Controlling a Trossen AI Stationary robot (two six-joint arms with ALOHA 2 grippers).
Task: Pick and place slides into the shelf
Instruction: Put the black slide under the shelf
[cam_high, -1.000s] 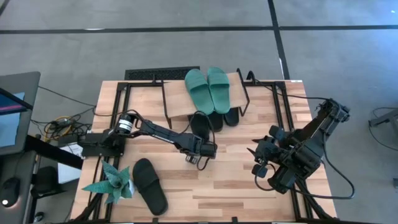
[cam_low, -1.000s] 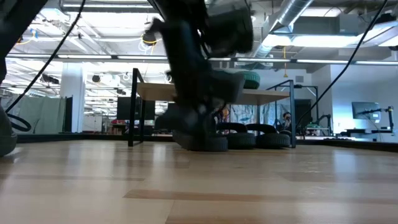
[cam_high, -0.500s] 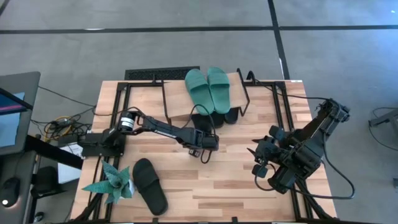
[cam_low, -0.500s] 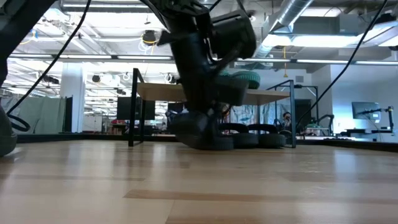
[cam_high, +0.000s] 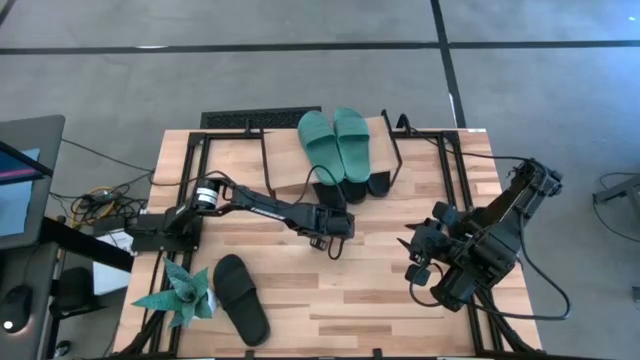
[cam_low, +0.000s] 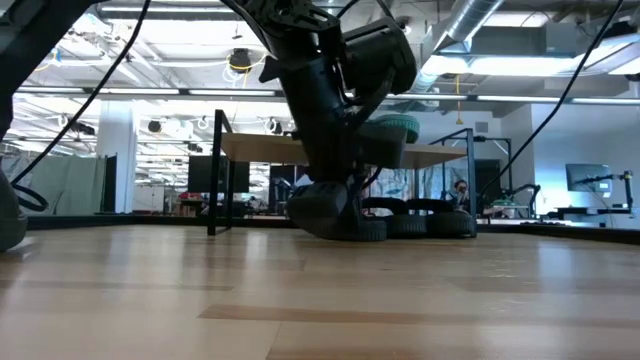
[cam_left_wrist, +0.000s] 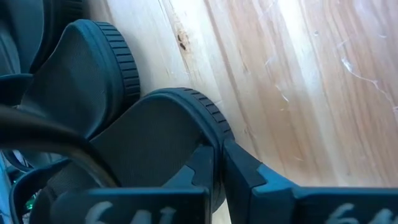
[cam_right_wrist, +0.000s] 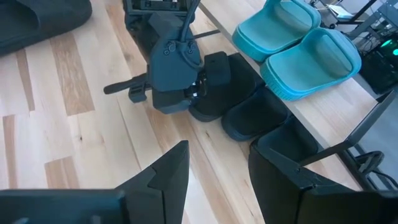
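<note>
Two teal slides (cam_high: 335, 145) lie on the shelf's slanted plank (cam_high: 285, 160). Black slides (cam_high: 377, 184) lie on the table under the shelf, also seen in the right wrist view (cam_right_wrist: 249, 112). My left gripper (cam_high: 333, 232) is at the shelf's near side, shut on another black slide (cam_high: 323, 197), whose far part is under the plank. One more black slide (cam_high: 240, 298) lies flat at the near left. My right gripper (cam_high: 410, 260) is open and empty at the table's right. My left gripper pinches the ribbed sole rim (cam_left_wrist: 208, 121) at the black slide's near end between its two fingers, one over the footbed and one outside the rim. The fingers come from the near side, slanting down. The slide's sole (cam_low: 335, 225) lies low on the table.
A teal paper plant (cam_high: 182, 295) stands at the near left corner, beside the loose black slide. The shelf's thin black legs (cam_high: 392, 160) stand around the slides under it. Bare tabletop (cam_high: 380, 290) lies between the two arms.
My left gripper has moved toward the table's far edge and a little right, toward the shelf, staying shut. The black slide in it has slid along the table, and its far part has gone under the plank, beside the other black slides.
</note>
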